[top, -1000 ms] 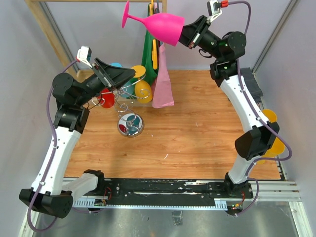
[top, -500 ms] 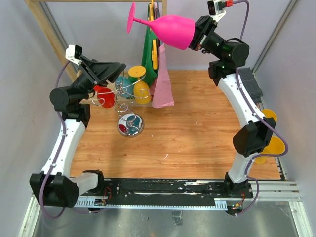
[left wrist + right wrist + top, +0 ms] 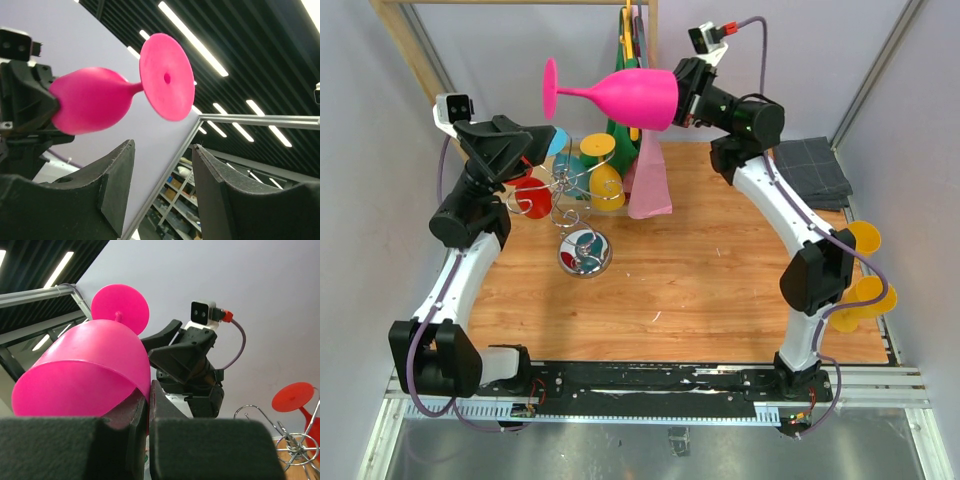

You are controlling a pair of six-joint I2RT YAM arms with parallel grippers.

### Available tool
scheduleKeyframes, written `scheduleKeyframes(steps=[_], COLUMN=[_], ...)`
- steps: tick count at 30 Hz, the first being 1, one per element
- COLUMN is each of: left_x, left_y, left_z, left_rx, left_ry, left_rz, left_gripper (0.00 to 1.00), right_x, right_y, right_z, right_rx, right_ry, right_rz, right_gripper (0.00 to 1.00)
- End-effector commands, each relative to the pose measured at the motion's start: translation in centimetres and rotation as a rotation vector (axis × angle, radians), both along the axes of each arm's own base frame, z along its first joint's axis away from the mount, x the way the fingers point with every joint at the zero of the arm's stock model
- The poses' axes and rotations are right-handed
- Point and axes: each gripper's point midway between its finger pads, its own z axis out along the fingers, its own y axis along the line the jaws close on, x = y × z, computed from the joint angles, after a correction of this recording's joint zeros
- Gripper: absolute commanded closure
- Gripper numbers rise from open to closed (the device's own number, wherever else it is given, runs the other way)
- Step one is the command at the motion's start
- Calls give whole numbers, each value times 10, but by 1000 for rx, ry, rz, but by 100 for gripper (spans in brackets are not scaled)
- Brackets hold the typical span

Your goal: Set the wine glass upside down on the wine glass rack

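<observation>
Wine glass (image 3: pixel 630 97) lies sideways aloft, its rim pinched by right jaws; left jaws gape empty.

A robot lab inside a warehouse-like hall: grey booth walls (image 3: pixel 500 50) at twelve o'clock, aluminium rail (image 3: pixel 880 385) at six, strip lights (image 3: pixel 192 36) on a black ceiling overhead.

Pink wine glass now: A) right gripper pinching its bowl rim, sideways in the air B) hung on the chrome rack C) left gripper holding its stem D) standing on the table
A: the right gripper is shut on the wine glass at its rim, sideways in the air; the left gripper is open, empty.
</observation>
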Motion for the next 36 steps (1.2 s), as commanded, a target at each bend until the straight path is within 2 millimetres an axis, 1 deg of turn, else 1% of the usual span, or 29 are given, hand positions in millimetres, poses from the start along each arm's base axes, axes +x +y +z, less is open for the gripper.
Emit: scheduleKeyframes(steps=[1, 15, 19, 21, 24, 25, 27, 30, 32, 33, 35, 36], left_x=[-31, -37, -38, -36, -36, -37, -38, -39, -40, -41, -44, -46], left_y=[13, 20, 20, 20, 22, 22, 22, 21, 21, 21, 21, 22], left_z=[14, 23, 24, 23, 23, 24, 25, 26, 28, 28, 32, 34], left_rx=[-84, -131, -136, -137, -146, -147, -145, -144, -142, -141, -142, -143], left_ry=[-9, -29, -29, -24, -21, -22, -29, -32, -38, -43, -57, -66], left_rz=[-142, -166, -167, -168, -170, -170, -171, -171, -171, -171, -171, -172], left_gripper=[45, 45, 52, 53, 62, 67, 82, 98, 100, 100, 100, 100], right_x=[-22, -31, -33, -35, -37, -37, -36, -35, -35, -34, -34, -35], right_y=[14, 30, 32, 35, 36, 36, 37, 38, 38, 38, 38, 37], right_z=[-3, -25, -27, -28, -29, -30, -31, -32, -32, -33, -33, -33], right_rx=[4, -14, -14, -18, -19, -19, -19, -17, -17, -16, -10, -8], right_ry=[-58, -27, -25, -28, -30, -29, -27, -23, -22, -21, -21, -22], right_rz=[69, 115, 122, 132, 141, 140, 141, 144, 146, 147, 149, 152], right_gripper=[99, 99, 99, 99, 99, 99, 99, 99, 98, 96, 82, 73])
